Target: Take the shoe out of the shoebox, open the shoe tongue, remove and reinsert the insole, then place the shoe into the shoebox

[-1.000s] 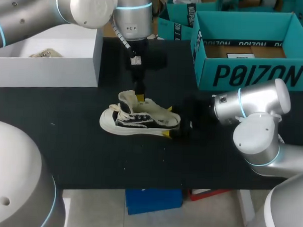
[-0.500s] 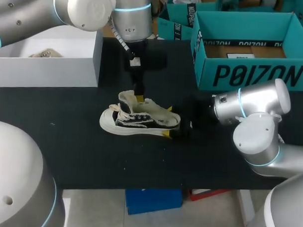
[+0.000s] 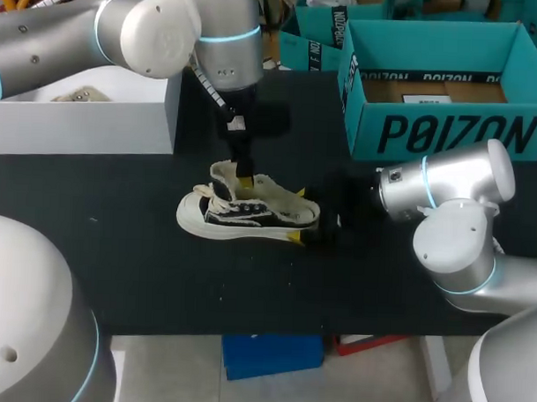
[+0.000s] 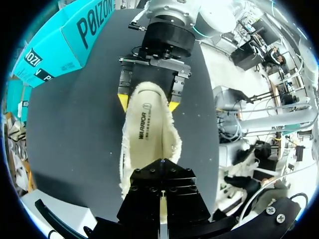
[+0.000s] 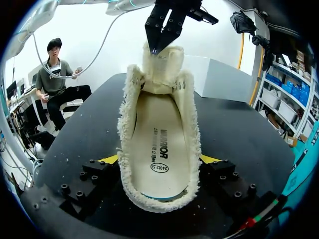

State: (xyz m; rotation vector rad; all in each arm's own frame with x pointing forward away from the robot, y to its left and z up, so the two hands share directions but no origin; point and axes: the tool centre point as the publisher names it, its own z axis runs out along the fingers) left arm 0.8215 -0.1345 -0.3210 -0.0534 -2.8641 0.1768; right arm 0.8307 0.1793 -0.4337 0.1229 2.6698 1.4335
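Since the earlier frame, my left end effector has come down a little toward the shoe tongue. The shoe and my right arm have not shifted.

Head view: the shoe lies out of the shoebox, on the bench, sole down. The left end effector stands over the tongue. The right end effector is at the heel.

Left wrist view: my own fingers are pressed together, so this end effector is closed but not holding the tongue. Ahead lies the insole, seated flat inside the frayed collar. The right end effector's yellow tips flank the heel, touching it from both sides: it is grasping the shoe.

Right wrist view: the heel sits between my own fingers. The tongue stands upright at the far end, with the closed left fingers in front of it.

Handling assessment:
- Shoe: likely light, with a soft canvas upper and a stiffer rubber sole. Hold it at the heel, low on the sole wall, where it should not collapse.
- Tongue: limp fabric. Pinch it near the free edge and pull gently, as the frayed trim may tear.
- Insole: probably thin and flexible. Take it at the heel end, where an edge can be lifted. It may buckle on reinsertion.
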